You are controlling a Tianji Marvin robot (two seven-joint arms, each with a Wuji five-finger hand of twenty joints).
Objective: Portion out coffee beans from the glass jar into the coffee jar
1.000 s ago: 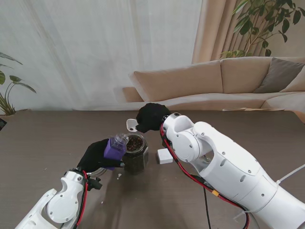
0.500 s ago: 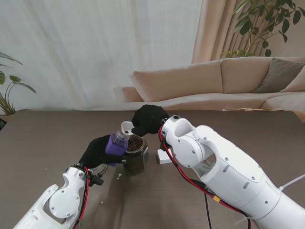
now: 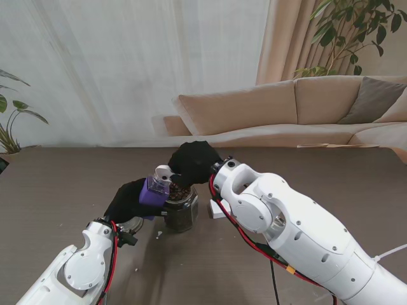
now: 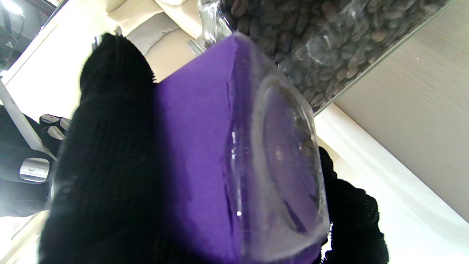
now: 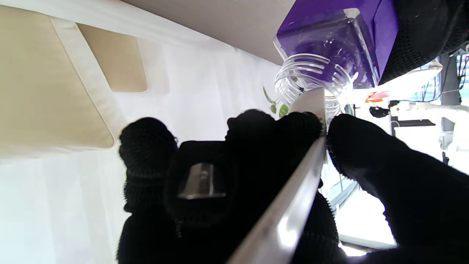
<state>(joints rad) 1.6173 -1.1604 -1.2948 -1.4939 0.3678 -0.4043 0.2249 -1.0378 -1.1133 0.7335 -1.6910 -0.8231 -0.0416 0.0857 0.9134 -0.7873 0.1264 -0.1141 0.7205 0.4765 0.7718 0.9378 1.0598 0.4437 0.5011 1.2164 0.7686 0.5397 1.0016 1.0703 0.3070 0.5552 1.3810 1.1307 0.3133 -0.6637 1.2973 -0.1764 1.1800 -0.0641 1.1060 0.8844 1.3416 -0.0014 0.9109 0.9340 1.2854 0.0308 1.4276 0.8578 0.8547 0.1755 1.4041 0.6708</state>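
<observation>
A white scoop (image 3: 166, 170) is being pinched between the thumb and fingers of the right hand (image 3: 194, 163), its bowl held at the fingertips over the coffee jar's threaded mouth; the purple-labelled coffee jar (image 3: 154, 190) is being clasped, tilted, by the closed fingers of the left hand (image 3: 129, 202); just beside those fingers, the bean-filled glass jar (image 3: 181, 208) is being supported by the table (image 3: 57, 184).

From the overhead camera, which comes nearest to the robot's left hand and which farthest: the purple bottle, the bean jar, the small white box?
1. Purple bottle: held in the left hand.
2. Bean jar: just right of it.
3. White box: farther right, beyond the jar.
</observation>
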